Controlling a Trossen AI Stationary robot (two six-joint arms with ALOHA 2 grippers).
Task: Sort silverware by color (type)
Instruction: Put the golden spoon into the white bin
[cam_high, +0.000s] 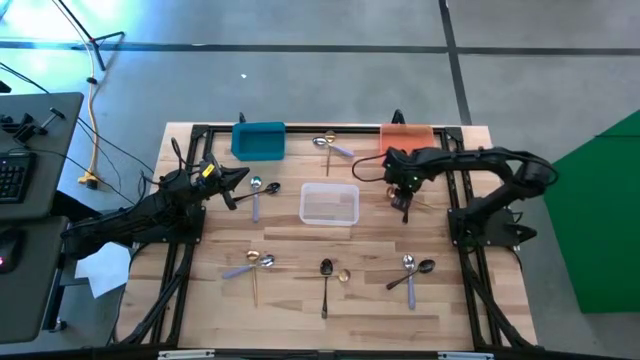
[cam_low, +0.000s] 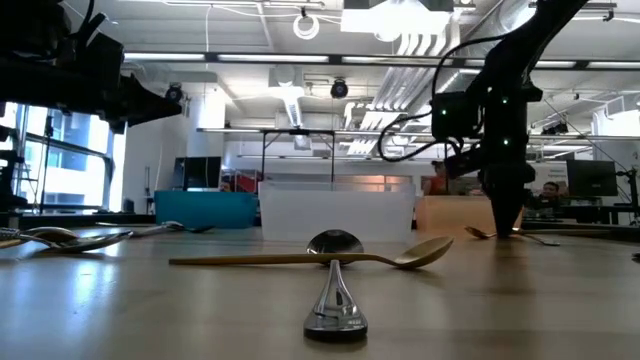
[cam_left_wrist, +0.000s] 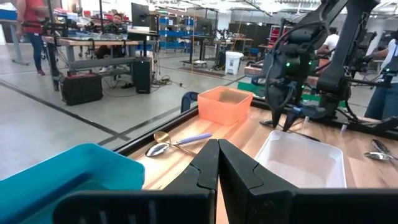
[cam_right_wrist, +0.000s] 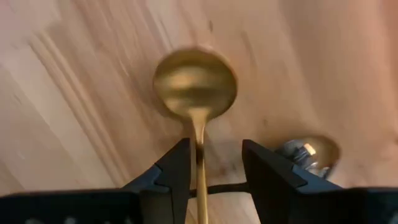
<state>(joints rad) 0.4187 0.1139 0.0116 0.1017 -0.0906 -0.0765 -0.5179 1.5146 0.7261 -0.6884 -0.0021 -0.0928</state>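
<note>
Looking for writing, I find none I can read on the bins, spoons or arms in any view.

My right gripper (cam_right_wrist: 214, 165) points down at the table (cam_high: 300, 300) between the clear bin (cam_high: 329, 204) and the orange bin (cam_high: 406, 137). Only the right wrist view shows what it is doing: the fingers are spread on either side of a gold spoon's (cam_right_wrist: 196, 93) thin handle, one finger close against it, a gap on the other side (not gripped, as far as I can see). A second, shiny spoon bowl (cam_right_wrist: 311, 152) lies just beside it. From above, the arm partly hides the pair.

My left gripper (cam_left_wrist: 217, 171) hovers near the blue bin (cam_high: 258, 140), its fingers pressed together with nothing between them. Its camera shows a lilac-handled spoon (cam_left_wrist: 177, 143) lying between the blue and orange bins.

The high view gives the rest: a lilac-handled spoon (cam_high: 256, 196) just left of the clear bin, and along the near side a gold and lilac pair (cam_high: 253, 266), a black spoon (cam_high: 325, 284) and a black and lilac pair (cam_high: 411, 272). The low view looks straight along the black spoon, with a gold spoon (cam_low: 330, 258) lying crosswise in front of its bowl.
</note>
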